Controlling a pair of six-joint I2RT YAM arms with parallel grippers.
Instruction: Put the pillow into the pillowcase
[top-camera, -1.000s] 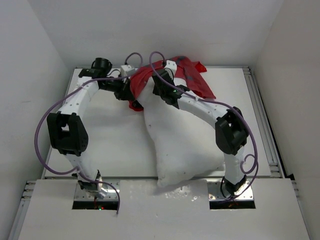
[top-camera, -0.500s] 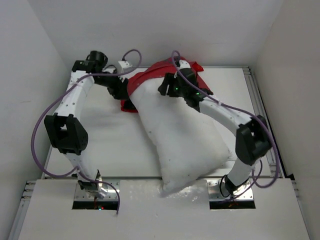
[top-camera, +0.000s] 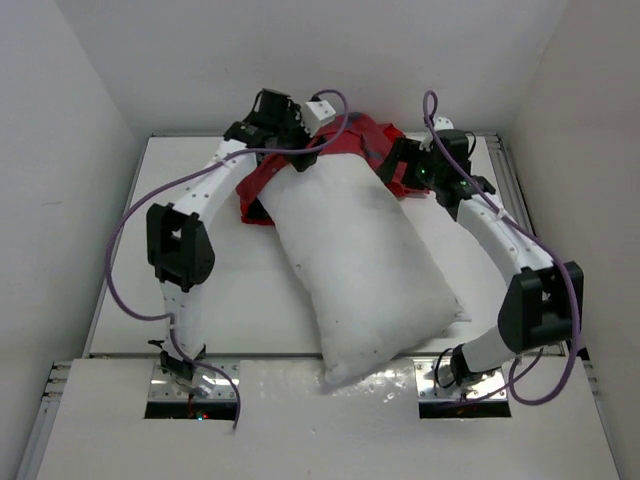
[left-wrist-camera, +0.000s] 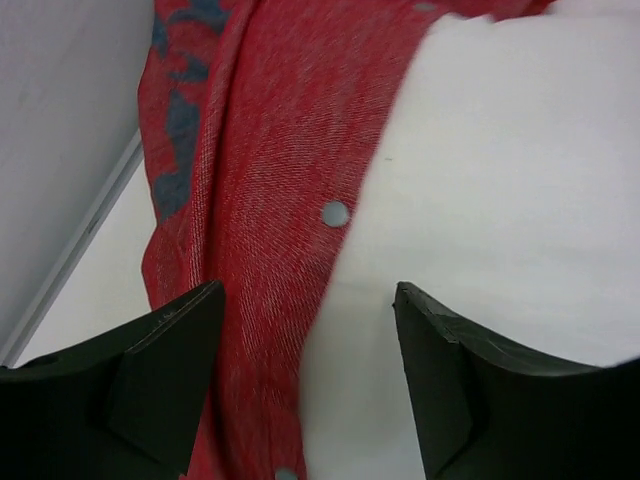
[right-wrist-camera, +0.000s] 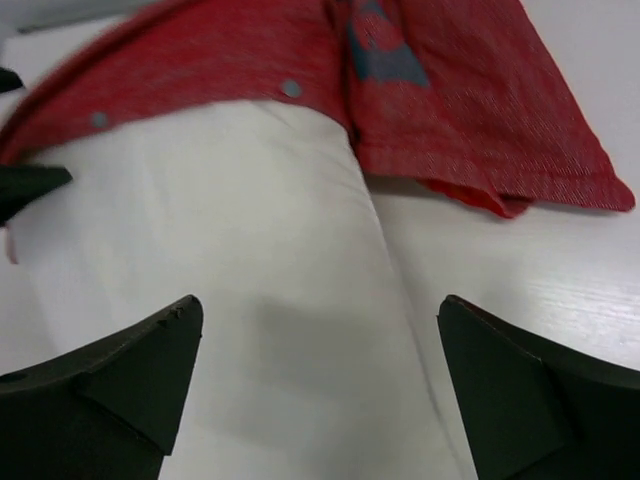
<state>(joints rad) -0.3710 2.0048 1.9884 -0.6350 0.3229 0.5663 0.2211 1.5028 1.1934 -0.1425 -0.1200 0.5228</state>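
Left end effector (left-wrist-camera: 307, 295) swung right — pillowcase (top-camera: 260, 190) partly over pillow (top-camera: 365, 270).

One high view from behind, downward; two close wrist views, both on the pillowcase (left-wrist-camera: 262, 150) edge.

Tool (right-wrist-camera: 320, 300) spread wide above pillow (right-wrist-camera: 220, 250); pillowcase (right-wrist-camera: 450, 110) covers far end.

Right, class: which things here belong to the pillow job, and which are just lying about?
Job:
pillow
pillowcase
left fingers, open
right fingers, open

Just there:
table
purple cables
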